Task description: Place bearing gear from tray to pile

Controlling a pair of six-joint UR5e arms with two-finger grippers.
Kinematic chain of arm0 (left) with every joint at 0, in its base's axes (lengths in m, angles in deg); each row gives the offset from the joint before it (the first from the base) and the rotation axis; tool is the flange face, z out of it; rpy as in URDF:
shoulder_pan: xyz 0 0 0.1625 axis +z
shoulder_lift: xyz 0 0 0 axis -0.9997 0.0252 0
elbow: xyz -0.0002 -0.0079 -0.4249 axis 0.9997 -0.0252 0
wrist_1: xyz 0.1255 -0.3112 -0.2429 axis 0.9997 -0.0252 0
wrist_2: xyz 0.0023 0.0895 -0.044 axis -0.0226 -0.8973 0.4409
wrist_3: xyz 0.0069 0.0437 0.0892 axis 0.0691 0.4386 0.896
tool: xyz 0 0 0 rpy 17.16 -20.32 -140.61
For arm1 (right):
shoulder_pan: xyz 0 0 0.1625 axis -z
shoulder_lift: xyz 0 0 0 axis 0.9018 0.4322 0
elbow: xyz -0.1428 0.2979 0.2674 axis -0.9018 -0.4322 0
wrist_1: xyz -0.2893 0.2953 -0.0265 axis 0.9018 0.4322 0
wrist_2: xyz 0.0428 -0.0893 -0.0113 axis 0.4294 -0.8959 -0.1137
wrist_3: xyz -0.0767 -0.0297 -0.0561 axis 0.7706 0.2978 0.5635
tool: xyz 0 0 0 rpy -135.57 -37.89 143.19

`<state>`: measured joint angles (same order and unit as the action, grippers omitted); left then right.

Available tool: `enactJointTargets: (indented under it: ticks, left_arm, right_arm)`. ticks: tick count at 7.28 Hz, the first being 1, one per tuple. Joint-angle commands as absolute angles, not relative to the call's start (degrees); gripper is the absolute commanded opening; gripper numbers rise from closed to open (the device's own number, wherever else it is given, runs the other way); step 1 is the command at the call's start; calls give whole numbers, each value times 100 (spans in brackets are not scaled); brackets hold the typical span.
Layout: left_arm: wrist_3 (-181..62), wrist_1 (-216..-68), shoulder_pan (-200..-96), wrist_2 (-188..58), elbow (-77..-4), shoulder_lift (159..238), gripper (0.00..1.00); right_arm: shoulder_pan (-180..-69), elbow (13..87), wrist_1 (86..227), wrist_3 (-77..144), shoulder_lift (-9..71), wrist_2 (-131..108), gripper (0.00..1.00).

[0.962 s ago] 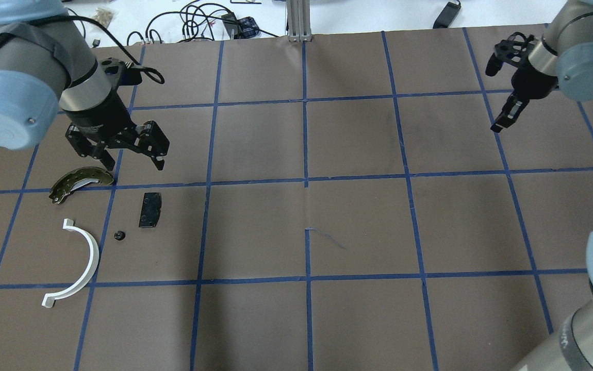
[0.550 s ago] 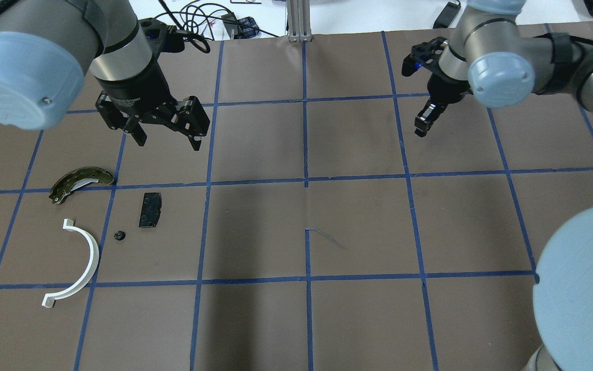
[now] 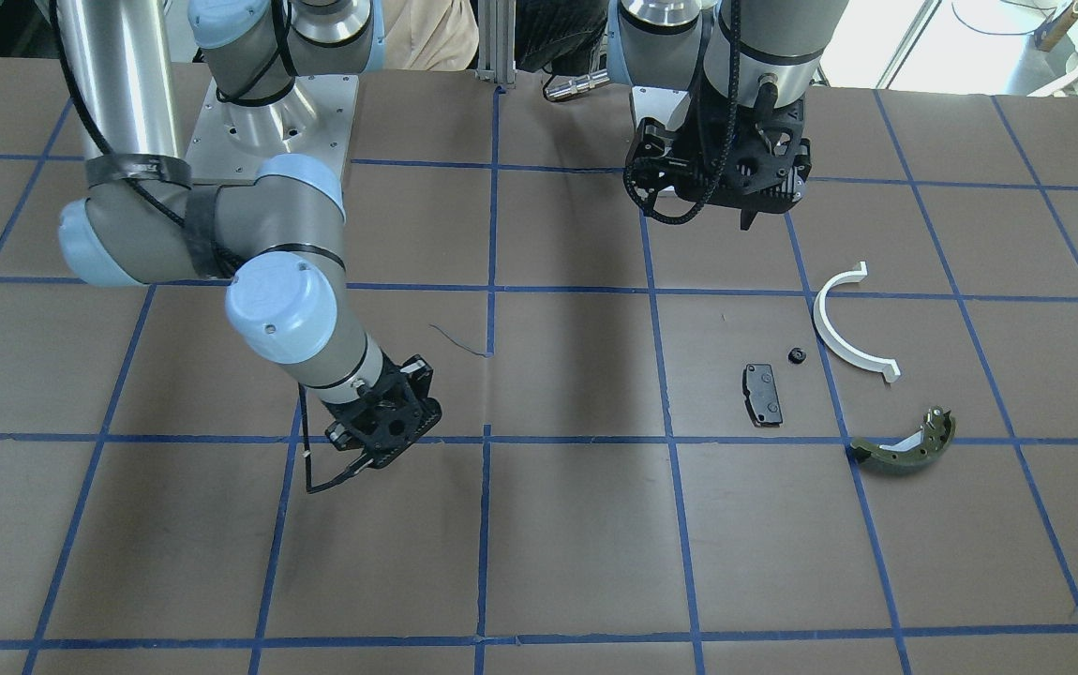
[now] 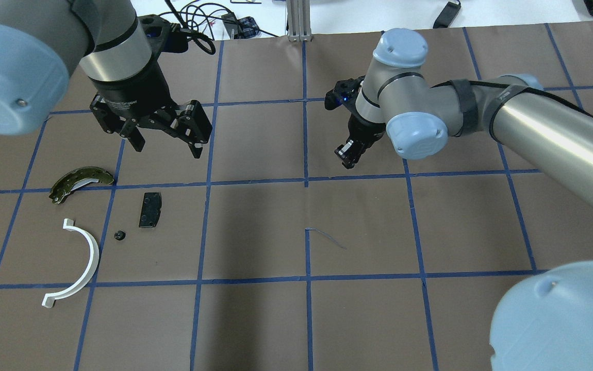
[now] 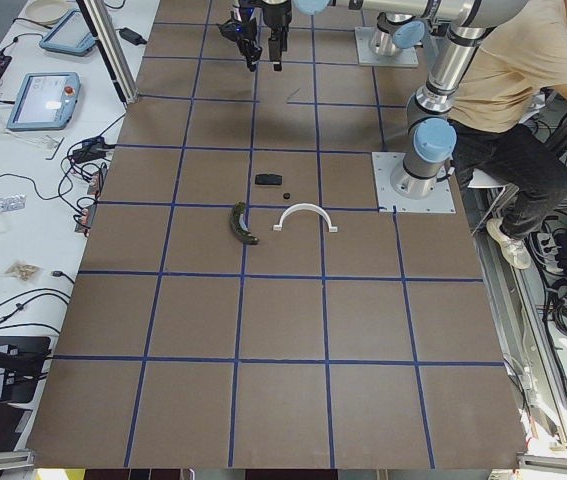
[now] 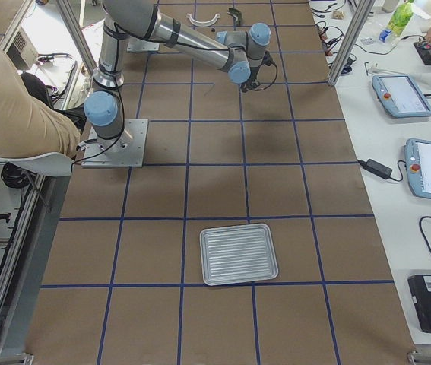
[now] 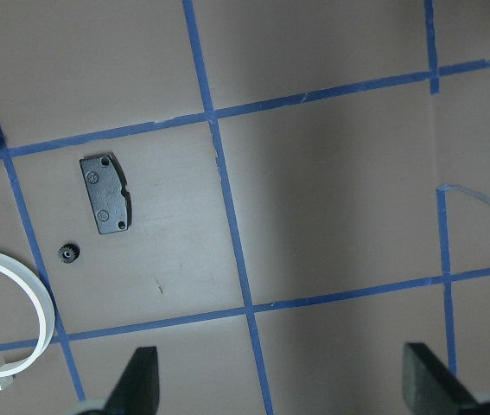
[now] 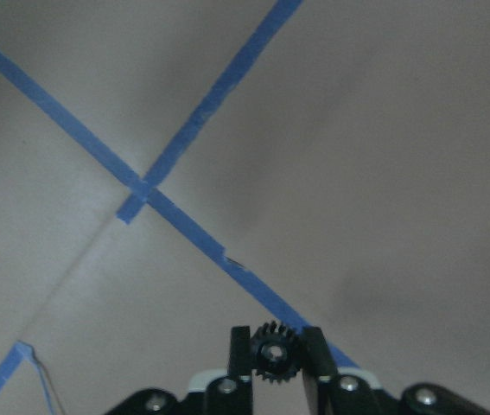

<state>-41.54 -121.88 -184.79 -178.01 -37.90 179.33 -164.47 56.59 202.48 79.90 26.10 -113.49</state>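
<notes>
My right gripper (image 8: 272,356) is shut on a small black bearing gear (image 8: 272,349), seen close in the right wrist view. It hangs above the table's middle (image 4: 348,154), (image 3: 380,441). The pile lies at the left: a white half-ring (image 4: 92,252), a black pad (image 4: 150,209), an olive brake shoe (image 4: 81,180) and a second small black gear (image 4: 119,235). My left gripper (image 4: 167,147) is open and empty, raised just beyond the pile. The left wrist view shows the pad (image 7: 105,193), the gear on the table (image 7: 68,252) and the half-ring (image 7: 41,298).
A grey ribbed tray (image 6: 238,253) sits far off at the table's right end, with nothing showing in it. The table is brown paper with a blue tape grid. Cables and a metal post stand beyond the far edge (image 4: 299,20).
My right arm has swung left from the table's right side to the middle, carrying the gear. My left gripper rose away from the brake shoe and shifted right, staying open.
</notes>
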Motion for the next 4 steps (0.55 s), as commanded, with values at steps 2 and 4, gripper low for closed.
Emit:
enactJointTargets:
  ticks: [2, 4]
  left_arm:
    - [-4171, -12163, -18453, -17764, -3792, 17929, 100]
    - [-4677, -11682, -18349, -17738, -3801, 17929, 100]
  right_arm:
    - [-17169, 5899, 20878, 6977, 2544, -11295, 0]
    - [-17660, 5899, 21125, 6590, 2482, -11304, 0]
